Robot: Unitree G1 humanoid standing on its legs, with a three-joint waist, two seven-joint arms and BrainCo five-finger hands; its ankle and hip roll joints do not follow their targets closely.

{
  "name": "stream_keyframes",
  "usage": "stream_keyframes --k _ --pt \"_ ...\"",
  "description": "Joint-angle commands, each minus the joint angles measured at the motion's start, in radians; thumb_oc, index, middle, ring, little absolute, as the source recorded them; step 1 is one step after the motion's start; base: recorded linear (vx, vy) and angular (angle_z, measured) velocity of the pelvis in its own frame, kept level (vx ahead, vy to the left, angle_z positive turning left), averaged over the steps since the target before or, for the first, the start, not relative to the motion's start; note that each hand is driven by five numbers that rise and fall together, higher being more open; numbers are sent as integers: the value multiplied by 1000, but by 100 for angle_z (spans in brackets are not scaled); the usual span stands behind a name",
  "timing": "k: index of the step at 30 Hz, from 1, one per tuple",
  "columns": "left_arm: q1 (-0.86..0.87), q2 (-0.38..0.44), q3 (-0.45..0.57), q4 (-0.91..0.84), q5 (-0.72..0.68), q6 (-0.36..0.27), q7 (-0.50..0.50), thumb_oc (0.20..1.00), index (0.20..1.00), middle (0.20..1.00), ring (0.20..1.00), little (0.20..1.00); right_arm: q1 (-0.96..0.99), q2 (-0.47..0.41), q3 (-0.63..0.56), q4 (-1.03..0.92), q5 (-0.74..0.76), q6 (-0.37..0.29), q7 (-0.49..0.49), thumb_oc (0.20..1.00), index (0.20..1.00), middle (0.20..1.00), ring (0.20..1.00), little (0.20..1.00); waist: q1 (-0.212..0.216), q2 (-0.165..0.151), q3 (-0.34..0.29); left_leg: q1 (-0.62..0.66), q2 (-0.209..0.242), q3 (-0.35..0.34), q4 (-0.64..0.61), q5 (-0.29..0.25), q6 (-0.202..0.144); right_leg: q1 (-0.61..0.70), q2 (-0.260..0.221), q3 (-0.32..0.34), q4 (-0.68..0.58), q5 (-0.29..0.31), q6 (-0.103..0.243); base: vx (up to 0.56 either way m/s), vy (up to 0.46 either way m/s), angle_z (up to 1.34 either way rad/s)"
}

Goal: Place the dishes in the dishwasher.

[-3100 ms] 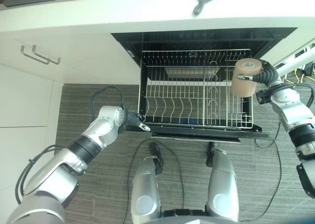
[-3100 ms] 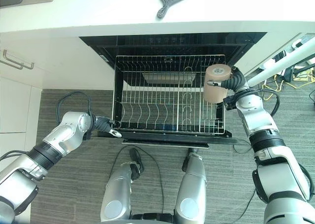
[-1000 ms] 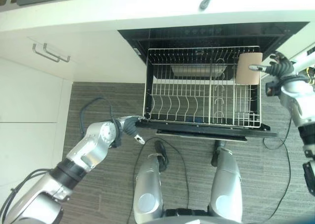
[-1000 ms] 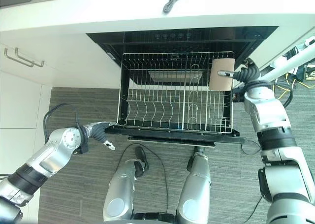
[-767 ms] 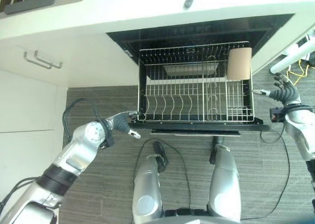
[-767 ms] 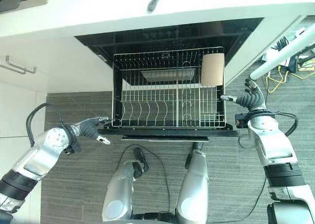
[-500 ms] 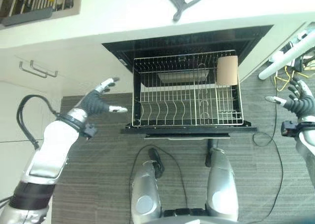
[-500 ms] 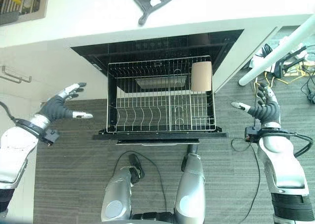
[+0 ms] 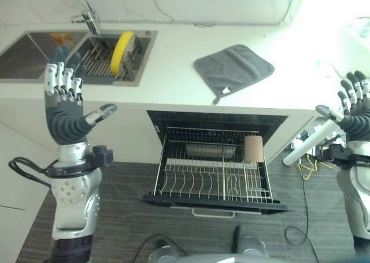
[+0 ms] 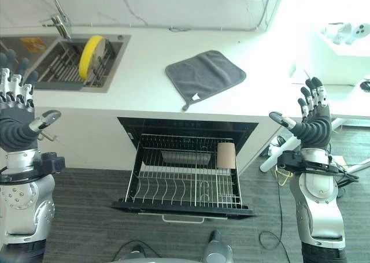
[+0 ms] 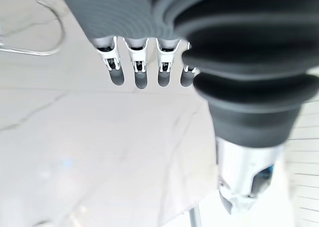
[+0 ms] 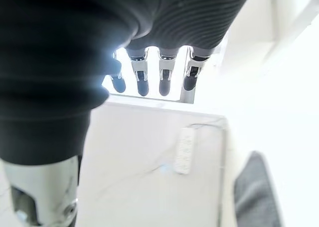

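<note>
My left hand is raised in front of the sink side of the counter, fingers straight and spread, thumb out, holding nothing. My right hand is lifted the same way on the other side, fingers splayed and empty, beside the open dishwasher.

Down between them, the black dishwasher stands open with its silver wire rack pulled out over the floor. A tan cylindrical cup lies on its side at the back right corner of that rack, so one dish is already in. The rest of the rack looks bare, apart from a flat metal piece at the back that I cannot identify.

I judge I am between items: one placed, the next not yet fetched. The likely next one is the round yellow plate, standing on edge in the steel sink's drying grid, near my left hand. Taking it calls for reaching over the sink rim and closing on its edge.

A grey cloth mat with a hanging loop lies on the white counter above the dishwasher, clear of that path. The curved tap stands just behind the sink and is what I should keep clear of.
</note>
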Motion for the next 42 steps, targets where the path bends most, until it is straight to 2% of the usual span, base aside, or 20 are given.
stream_keyframes --k 1,5,8,9,11,13,14,16,17,18,21,22,24,26,29,35,36,40,41,42 --pt "-32 68 26 -33 -12 -47 28 1000 1000 1000 1000 1000 -58 -29 -40 -72 -3 -97 1 1000 1000 1000 1000 1000 6 -25 31 1 -8 -4 -72 48 17 88 20 19 -81 -73 -31 91 -126 -8" --pt "11 52 49 -29 -72 -32 -21 1000 1000 1000 1000 1000 -21 -57 -63 -86 29 -107 81 1000 1000 1000 1000 1000 8 -14 7 21 -3 12 -65 60 4 147 31 4 -122 -77 -47 92 -81 -3" --pt "41 34 60 -50 -118 -28 -88 1000 1000 1000 1000 1000 -48 -117 -82 -62 24 -82 77 1000 1000 1000 1000 1000 32 -18 24 -25 -15 -77 74 26 1 168 18 31 -121 -84 -54 18 219 10" --pt "48 35 50 -56 -109 -14 -97 1000 1000 1000 1000 1000 -86 -139 -77 -44 38 -84 76 1000 1000 1000 1000 1000 32 -16 22 -5 34 -108 71 50 -17 170 6 55 -125 -78 -45 39 644 -12" --pt "40 34 36 -55 -105 -10 -106 1000 1000 1000 1000 1000 -102 -156 -81 -41 49 -84 61 1000 1000 1000 1000 1000 27 -17 21 16 61 -131 51 59 -24 167 -15 81 -123 -69 -28 24 658 -25" --pt "25 50 31 -51 -111 -10 -132 1000 1000 1000 1000 1000 -107 -177 -96 -41 62 -93 31 1000 1000 1000 1000 1000 11 -18 27 33 47 -118 56 -22 -9 149 -76 113 -104 -47 25 5 745 -35" --pt "2 70 31 -45 -138 1 -160 1000 1000 1000 1000 1000 -90 -167 -113 -40 44 -118 13 1000 1000 1000 1000 1000 1 -23 35 36 29 -76 72 -56 6 138 -127 108 -86 -23 59 30 869 -29" --pt "-25 88 31 -42 -174 38 -200 1000 1000 1000 1000 1000 -37 -127 -150 -64 32 -150 15 1000 1000 1000 1000 1000 -3 -44 55 24 -44 -59 109 -98 24 117 -233 88 -86 151 86 21 694 11" --pt "-40 103 30 -47 -174 57 -207 1000 1000 1000 1000 1000 -23 -92 -153 -79 24 -157 21 1000 1000 1000 1000 1000 -2 -55 66 37 -80 -31 94 -110 33 80 -291 53 -91 281 108 -38 483 44" --pt "-40 113 31 -50 -174 61 -206 1000 1000 1000 1000 1000 -27 -79 -145 -79 19 -156 27 1000 1000 1000 1000 1000 3 -59 71 55 -95 -5 72 -112 38 51 -307 20 -73 320 119 -78 696 6" --pt "-59 131 4 -45 -160 69 -215 1000 1000 1000 1000 1000 -19 -93 -124 -74 23 -182 -22 1000 1000 1000 1000 1000 -6 -29 42 94 -144 -4 -106 -34 94 36 -86 9 69 90 56 -69 602 -35" --pt "-59 124 -8 -38 -138 63 -193 1000 1000 1000 1000 1000 -2 -91 -129 -79 37 -195 -5 1000 1000 1000 1000 1000 -16 -26 37 116 -164 3 -148 -25 109 34 -23 -8 126 42 47 -68 380 2" --pt "-70 119 -28 -34 -131 68 -172 1000 1000 1000 1000 1000 4 -97 -130 -83 31 -186 -4 1000 1000 1000 1000 1000 -24 -26 28 113 -178 -10 -158 -17 121 42 45 6 126 -5 28 -45 126 3" --pt "-90 119 -55 -24 -144 78 -168 1000 1000 1000 1000 1000 8 -129 -141 -66 44 -192 -17 1000 1000 1000 1000 1000 -27 -37 -5 88 -201 -36 -158 -10 117 96 140 29 -13 -65 -28 -42 -125 3" --pt "-79 112 -51 -22 -149 70 -163 1000 1000 1000 1000 1000 13 -136 -139 -60 59 -196 -14 1000 1000 1000 1000 1000 -31 -32 -21 85 -193 -20 -158 1 106 135 162 49 -102 -72 -46 -40 -191 4" --pt "-84 108 -58 -14 -171 82 -161 1000 1000 1000 1000 1000 2 -133 -127 -58 47 -180 -2 1000 1000 1000 1000 1000 -43 -22 -24 62 -171 47 -99 14 84 170 174 51 -130 -83 -76 -44 -222 -12" --pt "-71 97 -48 -23 -186 76 -186 1000 1000 1000 1000 1000 -1 -144 -146 -53 33 -170 9 1000 1000 1000 1000 1000 -44 -27 -10 5 -150 74 21 -5 75 172 161 45 -107 -98 -86 -105 -189 3" --pt "-44 83 -32 -37 -201 60 -195 1000 1000 1000 1000 1000 -15 -151 -149 -52 42 -159 37 1000 1000 1000 1000 1000 -49 -32 -9 18 -64 97 23 14 59 183 148 32 -100 -114 -95 -6 17 8" --pt "-37 81 -30 -34 -207 52 -193 1000 1000 1000 1000 1000 -13 -155 -148 -54 45 -157 49 1000 1000 1000 1000 1000 -54 -29 -15 35 -37 95 -7 45 47 184 148 35 -104 -114 -97 98 285 16" --pt "-28 77 -30 -36 -201 45 -186 1000 1000 1000 1000 1000 -5 -172 -155 -59 66 -150 71 1000 1000 1000 1000 1000 -58 -22 -25 58 25 64 -79 132 9 185 148 50 -113 -117 -96 83 267 9"
